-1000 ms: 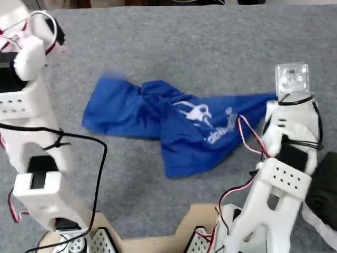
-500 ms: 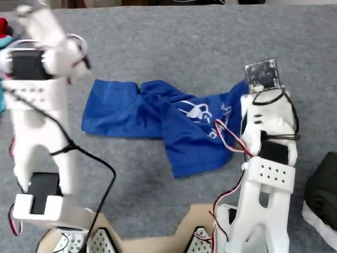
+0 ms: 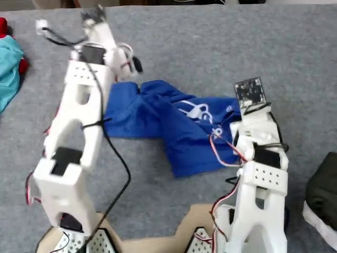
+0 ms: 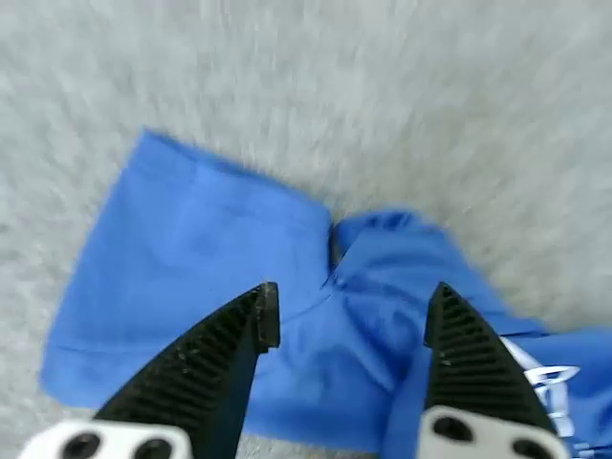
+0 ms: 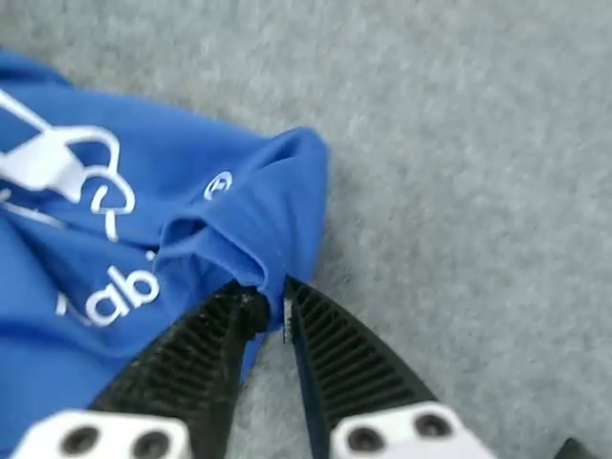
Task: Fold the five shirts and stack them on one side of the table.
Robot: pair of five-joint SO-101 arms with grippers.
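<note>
1. Fingers (image 5: 206, 363) of R gripper (image 5: 273, 293): nearly together, tips pinching a bunched fold at the edge of the blue shirt (image 5: 143, 191).
   - Fabric sits betw. the tips.
   - Rest of shirt, w/ white print, spreads away from the pinch on one side of the fingers.
   - Bare grey table (image 5: 459, 143) lies on the other side and beyond the tips.
2. Fingers (image 4: 210, 368) of L gripper (image 4: 352, 292): spread wide, nothing betw. them.
   - Blue shirt (image 4: 191, 249) lies below the gap.
   - Collar opening is just beyond the tips.
   - Flatter sleeve-end panel is by one finger; crumpled part w/ print is by the other.
   - The tips are above the cloth, not touching it; view is blurred.
3. High view: shirt (image 3: 174, 126) lies crumpled on the table (image 3: 210, 42), betw. the two arms.
   - L gripper (image 3: 131, 62) is at the shirt's flatter end.
   - R arm's wrist sits over the opposite, bunched end.
4. Farther out:
   - Teal cloth (image 3: 8, 71) w/ a red item (image 3: 4, 23) just beside it, at the table edge, well apart from L fingers.
   - Dark garment (image 3: 321, 190) is on the far side of the R arm from the shirt, apart from R fingers.
</note>
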